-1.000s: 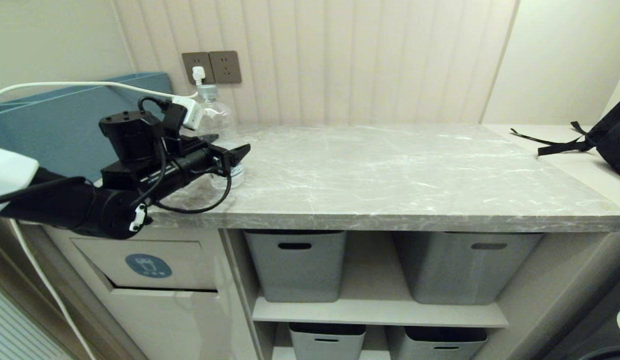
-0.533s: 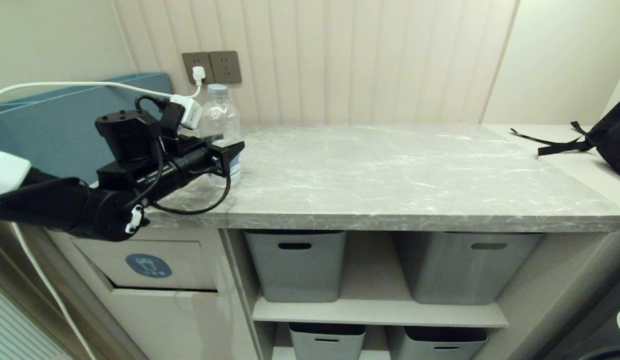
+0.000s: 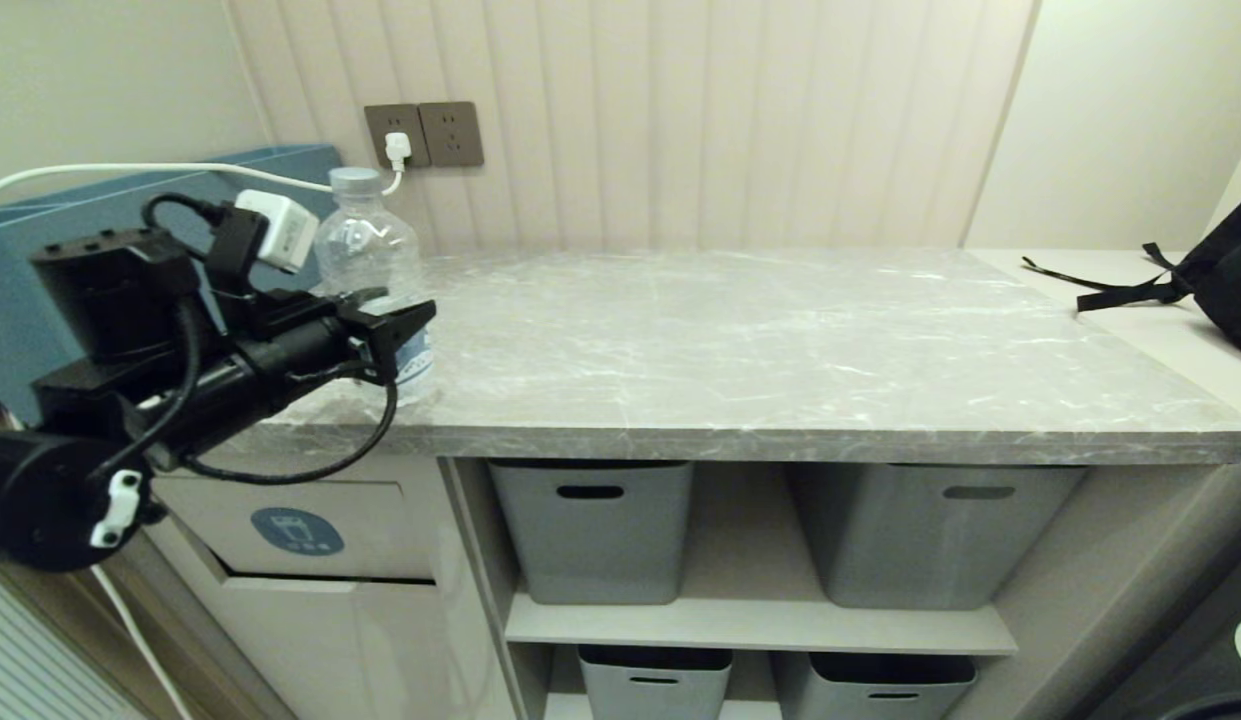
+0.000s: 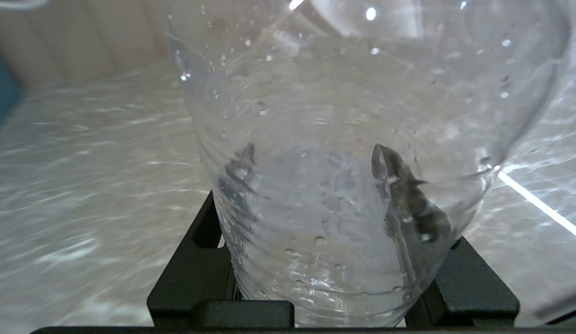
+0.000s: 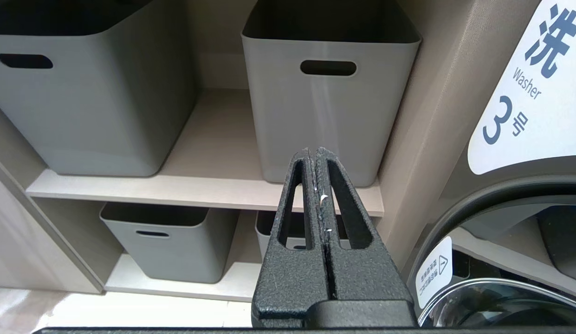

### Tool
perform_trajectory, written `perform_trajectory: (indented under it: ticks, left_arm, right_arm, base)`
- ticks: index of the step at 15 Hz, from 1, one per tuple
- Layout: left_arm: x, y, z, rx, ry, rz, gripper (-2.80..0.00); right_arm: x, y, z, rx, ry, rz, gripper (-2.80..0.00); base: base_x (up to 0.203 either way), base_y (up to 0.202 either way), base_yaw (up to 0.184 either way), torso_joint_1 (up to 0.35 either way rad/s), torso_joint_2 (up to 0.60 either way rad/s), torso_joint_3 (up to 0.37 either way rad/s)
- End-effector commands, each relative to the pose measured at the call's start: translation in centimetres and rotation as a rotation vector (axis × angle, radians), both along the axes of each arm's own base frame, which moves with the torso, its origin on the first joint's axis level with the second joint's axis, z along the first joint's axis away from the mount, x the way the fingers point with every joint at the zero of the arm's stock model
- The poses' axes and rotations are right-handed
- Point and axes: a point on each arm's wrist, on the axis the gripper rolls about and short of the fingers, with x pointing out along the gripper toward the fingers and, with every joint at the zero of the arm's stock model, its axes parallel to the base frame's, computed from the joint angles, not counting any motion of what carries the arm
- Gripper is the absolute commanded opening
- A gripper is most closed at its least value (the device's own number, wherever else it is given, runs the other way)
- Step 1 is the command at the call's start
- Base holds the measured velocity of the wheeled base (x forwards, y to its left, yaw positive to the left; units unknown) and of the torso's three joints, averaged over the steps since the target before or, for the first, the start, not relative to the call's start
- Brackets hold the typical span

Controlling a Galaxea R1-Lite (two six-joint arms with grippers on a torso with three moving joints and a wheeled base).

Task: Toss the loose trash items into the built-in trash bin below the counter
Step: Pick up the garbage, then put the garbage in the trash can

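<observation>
A clear plastic water bottle stands upright over the left end of the grey marble counter, near its front edge. My left gripper is shut on the bottle's lower body, one black finger on each side. In the left wrist view the bottle fills the frame and the left gripper shows through the clear plastic. The built-in trash bin's flap with the round blue sticker sits below the counter, under the left arm. My right gripper is parked low and shut, holding nothing.
A large blue box stands left of the counter, with a wall socket and white plug behind the bottle. A black strap lies at the far right. Grey tubs fill the shelves, and a washer door is beside the right gripper.
The left gripper closed on the bottle, then carried it left and toward the counter's front edge. The right arm has not moved.
</observation>
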Motion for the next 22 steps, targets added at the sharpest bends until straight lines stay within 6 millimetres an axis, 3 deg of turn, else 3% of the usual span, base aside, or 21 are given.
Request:
perform_trajectory:
  ticks: [1, 4, 7, 10, 12, 16, 22]
  left_arm:
    - [-5.4, 1.3, 3.1, -0.029, -0.101, 0.038, -2.80]
    - [-12.3, 2.8, 5.1, -0.053, -0.143, 0.122, -2.80]
    - [-19.8, 4.5, 5.2, -0.067, -0.154, 0.211, -2.80]
    - [-26.1, 5.6, 3.3, -0.059, -0.095, 0.272, -2.80]
    - [-28.9, 6.1, 0.9, -0.051, -0.061, 0.290, -2.80]
    - [-31.1, 6.4, -5.5, -0.029, 0.013, 0.310, -2.80]
    - [-29.6, 6.3, -12.6, -0.001, 0.088, 0.359, -2.80]
  right_arm:
    - [0.0, 0.0, 0.0, 0.000, -0.001, 0.001, -2.80]
    - [0.0, 0.0, 0.0, 0.000, -0.001, 0.001, -2.80]
    - [0.0, 0.0, 0.0, 0.000, -0.001, 0.002, -2.80]
    - [0.0, 0.0, 0.0, 0.000, -0.001, 0.001, -2.80]
    - [0.0, 0.0, 0.0, 0.000, -0.001, 0.001, -2.80]
    - [0.0, 0.0, 0.0, 0.000, -0.001, 0.001, -2.80]
    - [0.0, 0.0, 0.0, 0.001, -0.001, 0.001, -2.80]
  base:
    - [0.000, 0.000, 0.000, 0.000, 0.00, 0.000]
    - [0.000, 0.000, 0.000, 0.000, 0.00, 0.000]
    - [0.000, 0.000, 0.000, 0.000, 0.00, 0.000]
    - [0.000, 0.000, 0.000, 0.000, 0.00, 0.000]
    - [0.000, 0.000, 0.000, 0.000, 0.00, 0.000]
    - [0.000, 0.000, 0.000, 0.000, 0.00, 0.000]
    - [0.000, 0.000, 0.000, 0.000, 0.00, 0.000]
